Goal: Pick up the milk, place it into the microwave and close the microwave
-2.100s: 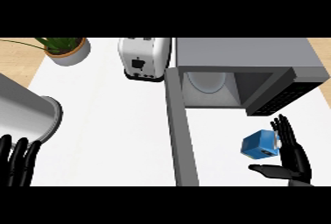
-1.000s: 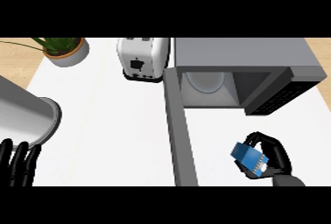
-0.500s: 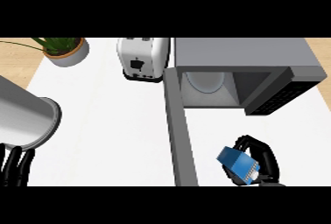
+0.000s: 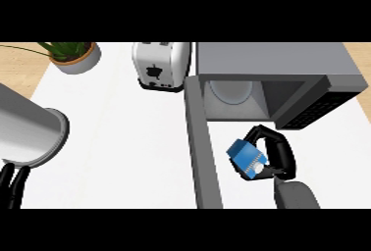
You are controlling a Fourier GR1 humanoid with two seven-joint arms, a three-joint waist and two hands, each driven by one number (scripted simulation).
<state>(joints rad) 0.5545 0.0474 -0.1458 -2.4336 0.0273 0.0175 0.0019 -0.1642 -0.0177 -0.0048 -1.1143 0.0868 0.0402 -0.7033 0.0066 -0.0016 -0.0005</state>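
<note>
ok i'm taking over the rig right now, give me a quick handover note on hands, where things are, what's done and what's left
Right hand: shut on the small blue milk carton, held in front of the grey microwave, just outside its open cavity.
Left hand: only dark fingers show at the lower left edge, straight, holding nothing, beside the large grey metal pot.
Microwave door: swung fully open, edge-on toward the robot, left of the carton.
Done: milk picked up.
Left: put the carton inside, on the white turntable plate, let go, withdraw, swing the door shut.
</note>
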